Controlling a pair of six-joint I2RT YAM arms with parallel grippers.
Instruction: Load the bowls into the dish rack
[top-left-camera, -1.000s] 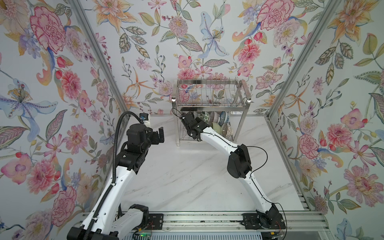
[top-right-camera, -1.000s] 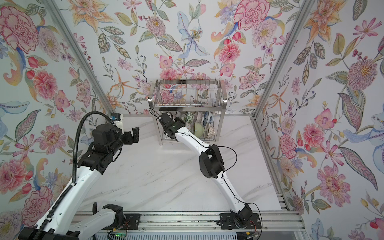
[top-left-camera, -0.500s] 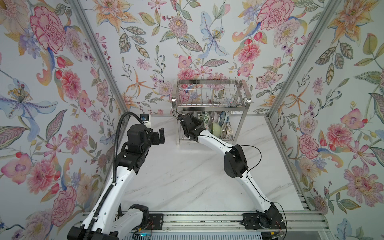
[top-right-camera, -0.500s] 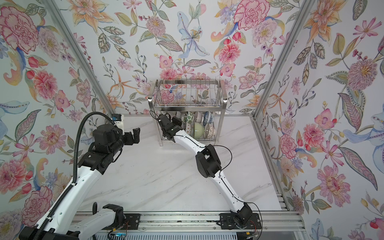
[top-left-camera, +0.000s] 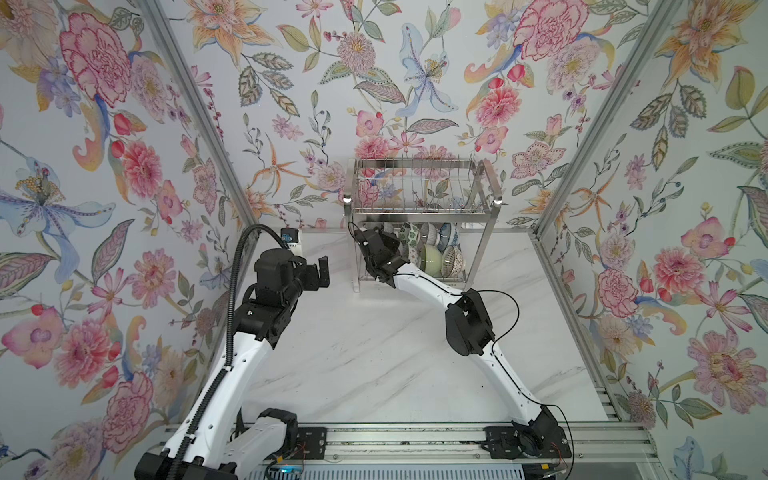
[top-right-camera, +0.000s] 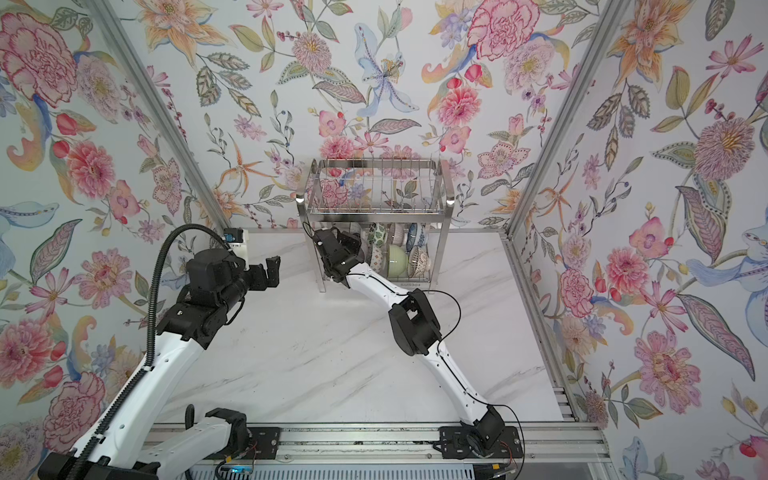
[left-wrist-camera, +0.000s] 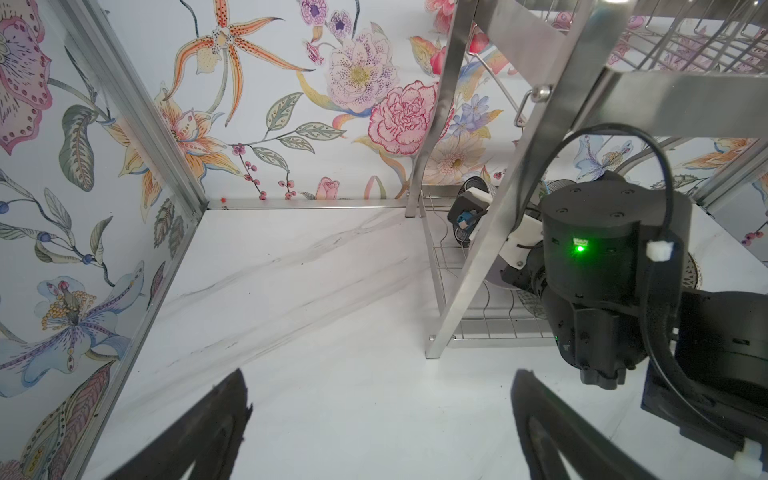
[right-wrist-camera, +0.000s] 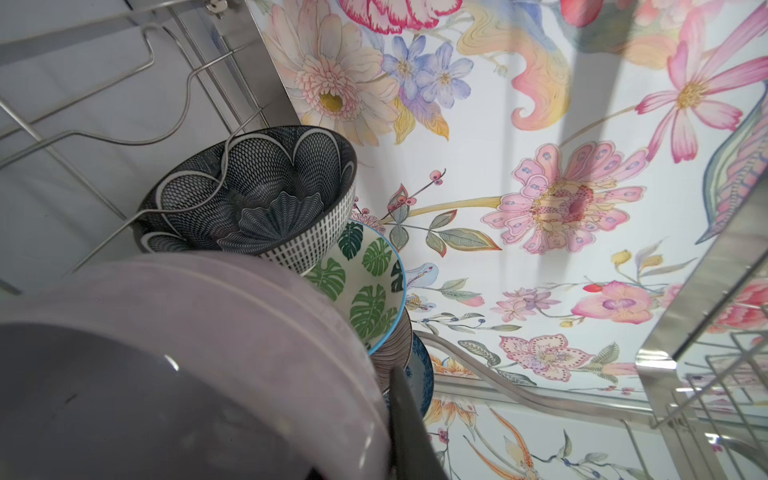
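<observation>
Right fingers are closed almost tight on the wall of the lilac bowl, which fills the near field of the right wrist view. Only one finger shows; the other is hidden by the bowl. Fingers and bowl are inside the lower shelf of the dish rack. Cannot tell whether the bowl already rests on the shelf wire. Risks, as judged: (1) the dark flower bowl stands just beyond the fingers with the leaf-print bowl touching it, so any push further in would knock the lilac bowl into them and could shove the row along. (2) A pinch on a thin wall lets the bowl pivot, so if it is let go tilted off the wavy wire it may tip over or roll out onto the table. (3) The right wrist sits under the upper tier close by the front leg, with its looped cable beside that leg, so a careless pull-out could snag and jolt the rack. Pose: right arm is stretched low from its base, elbow raised, forearm angled in toward the shelf. Left arm is bent upright, apart from the rack. Left fingers are spread wide, with nothing between them and bare table below.
</observation>
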